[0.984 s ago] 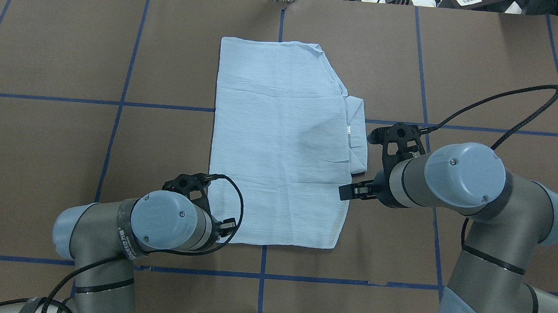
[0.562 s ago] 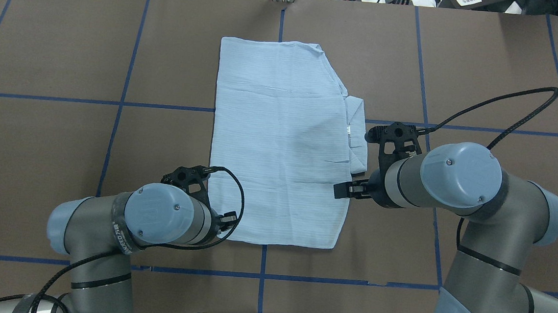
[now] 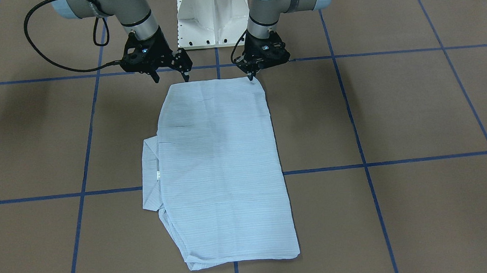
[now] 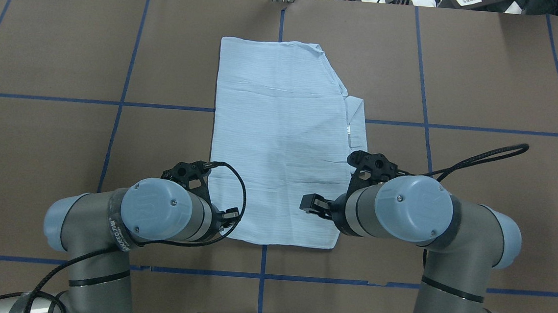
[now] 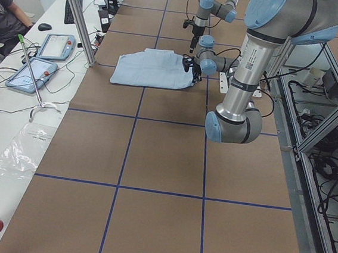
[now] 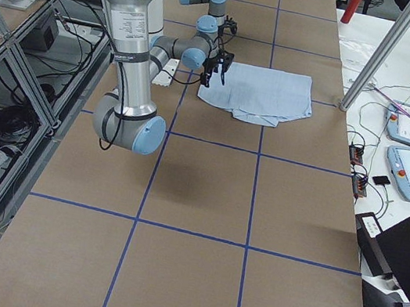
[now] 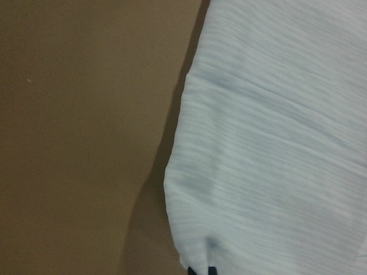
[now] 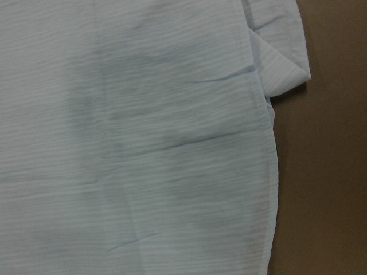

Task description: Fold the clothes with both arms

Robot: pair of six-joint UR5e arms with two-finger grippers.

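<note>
The clothes are one pale-blue striped shirt (image 4: 280, 142), folded into a long rectangle on the brown table. Its collar (image 4: 357, 132) and small white label (image 3: 158, 174) stick out on the robot's right side. My left gripper (image 3: 251, 77) is shut on the shirt's near left corner; in the left wrist view the dark fingertips (image 7: 200, 269) pinch the puckered cloth (image 7: 275, 143). My right gripper (image 3: 171, 78) is open, just over the near right corner and touching nothing. The right wrist view shows only shirt (image 8: 143, 143), its edge and brown table. In the overhead view both wrists hide their fingers.
The white pedestal base (image 3: 214, 18) stands just behind the shirt's near edge. Blue tape lines (image 4: 120, 103) cross the brown table. A side bench holds tablets (image 5: 30, 74), with a metal post (image 5: 78, 16) and a seated person (image 5: 0, 8) nearby.
My right arm has swung back toward the robot along the shirt's right edge, from beside the collar to the near right corner. The left arm has barely shifted.
</note>
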